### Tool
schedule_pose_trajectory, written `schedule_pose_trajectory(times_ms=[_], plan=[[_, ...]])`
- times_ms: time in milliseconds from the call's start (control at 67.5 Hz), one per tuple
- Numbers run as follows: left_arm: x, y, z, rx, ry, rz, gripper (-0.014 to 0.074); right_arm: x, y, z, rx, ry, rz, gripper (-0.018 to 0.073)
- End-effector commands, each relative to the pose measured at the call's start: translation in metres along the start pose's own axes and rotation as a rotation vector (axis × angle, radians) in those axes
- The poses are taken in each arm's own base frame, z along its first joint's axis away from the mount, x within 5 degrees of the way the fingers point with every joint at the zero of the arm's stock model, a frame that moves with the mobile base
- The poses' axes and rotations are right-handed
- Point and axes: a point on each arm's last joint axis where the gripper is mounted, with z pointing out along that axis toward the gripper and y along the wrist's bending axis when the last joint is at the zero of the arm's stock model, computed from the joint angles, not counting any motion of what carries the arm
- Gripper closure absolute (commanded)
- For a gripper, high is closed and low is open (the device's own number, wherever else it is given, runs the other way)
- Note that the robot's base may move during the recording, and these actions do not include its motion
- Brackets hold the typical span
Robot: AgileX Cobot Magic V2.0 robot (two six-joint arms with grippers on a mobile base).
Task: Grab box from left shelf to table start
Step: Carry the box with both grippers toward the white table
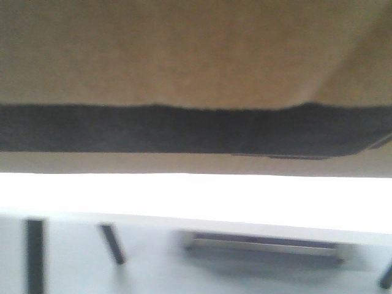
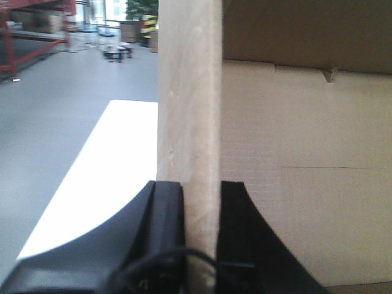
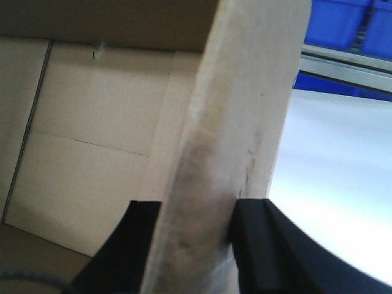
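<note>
Box (image 1: 184, 49) hangs over the table's (image 1: 196, 193) near edge, seemingly not yet set down in my blurred front view. Left gripper (image 2: 201, 202) and right gripper (image 3: 193, 214) each clamp an opposite wall, keeping it level.

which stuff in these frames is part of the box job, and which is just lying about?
Job:
box
left hand, shut on one box wall
right hand, shut on another wall
table

Lying about:
blue bins
red rack
floor
</note>
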Motion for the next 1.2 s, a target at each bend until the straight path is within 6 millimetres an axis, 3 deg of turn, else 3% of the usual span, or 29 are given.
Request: schedule_pose_trajectory(times_ms=[0,1184], plan=[[-0.0255,0.0012,-0.0049,-0.008,-0.21,0.018,0.0696,-0.0201,-0.0041,-0.0017,0.063,-0.148,-0.067,0.0496],[-0.0254,0.0004,-0.0049,-0.02,-0.211,0.019,0.0696,-0.0201,-0.0041,-0.0017,0.063,-0.148,-0.067,0.0496]])
